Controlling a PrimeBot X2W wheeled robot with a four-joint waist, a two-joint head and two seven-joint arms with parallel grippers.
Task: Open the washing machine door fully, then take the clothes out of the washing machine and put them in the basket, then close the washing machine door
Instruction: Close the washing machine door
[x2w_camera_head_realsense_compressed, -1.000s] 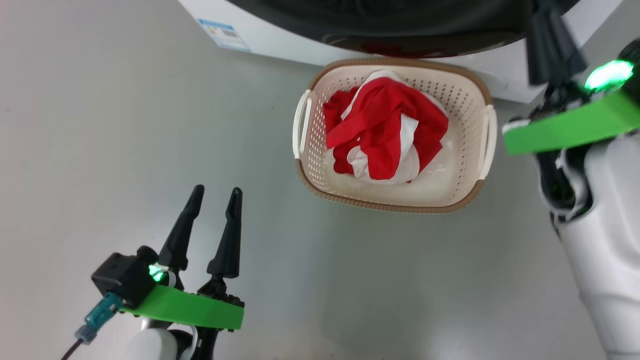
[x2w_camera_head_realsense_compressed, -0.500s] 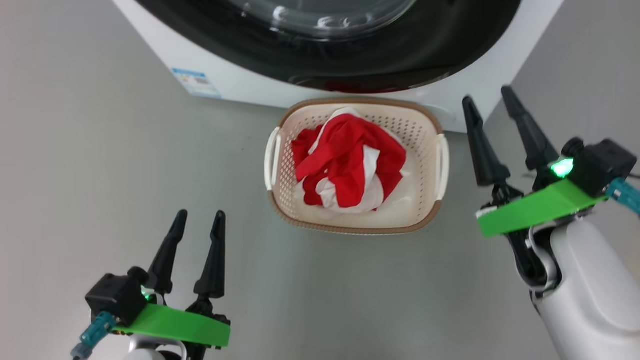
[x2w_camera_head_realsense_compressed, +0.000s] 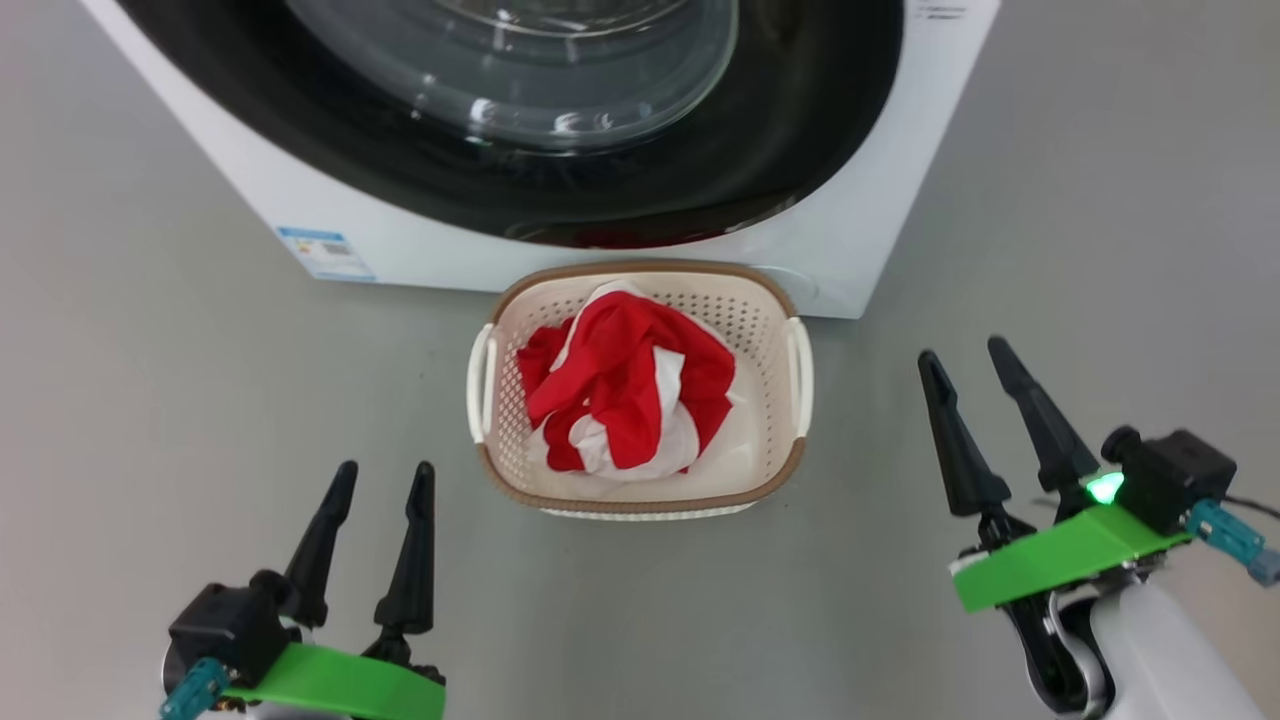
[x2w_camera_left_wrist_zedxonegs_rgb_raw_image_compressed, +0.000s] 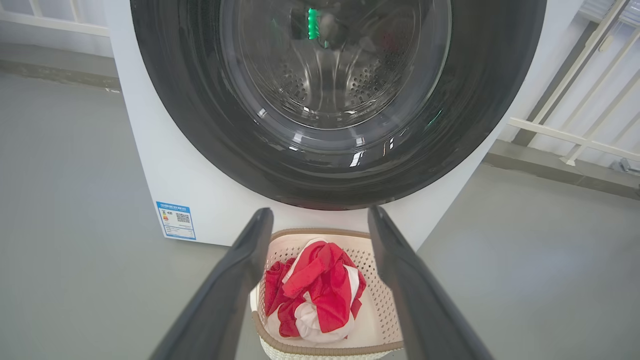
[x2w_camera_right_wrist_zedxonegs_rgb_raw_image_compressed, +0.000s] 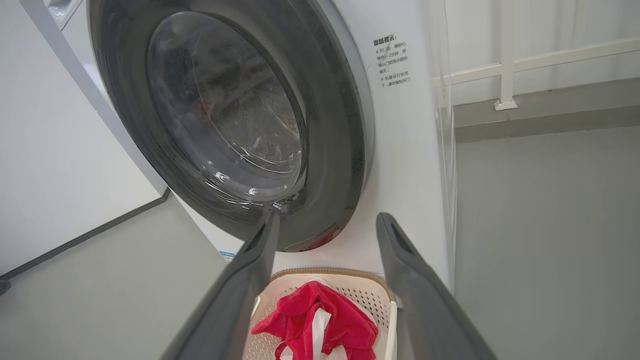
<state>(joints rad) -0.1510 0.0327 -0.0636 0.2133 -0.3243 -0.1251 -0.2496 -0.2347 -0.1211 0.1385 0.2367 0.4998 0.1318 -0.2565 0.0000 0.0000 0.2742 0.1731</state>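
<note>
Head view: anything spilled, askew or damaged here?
Nothing stands out. The red-and-white fabric bundle lies inside the cream perforated plastic basket, which sits upright on the grey floor before the white washing machine. Its round black-rimmed glass door looks shut. The left claw and right claw are open, empty.

Grey floor (x2w_camera_head_realsense_compressed: 150, 400), smooth, dull sheen, faint glare patches. White railing (x2w_camera_left_wrist_zedxonegs_rgb_raw_image_compressed: 575, 139) along floor's far right edge, upright and slanted bars, set on raised grey kerb (x2w_camera_left_wrist_zedxonegs_rgb_raw_image_compressed: 550, 172). More white rail at far left edge. White wall (x2w_camera_right_wrist_zedxonegs_rgb_raw_image_compressed: 45, 165) at floor's left edge in right wrist view, dark skirting strip (x2w_camera_right_wrist_zedxonegs_rgb_raw_image_compressed: 85, 234) at foot.
</note>
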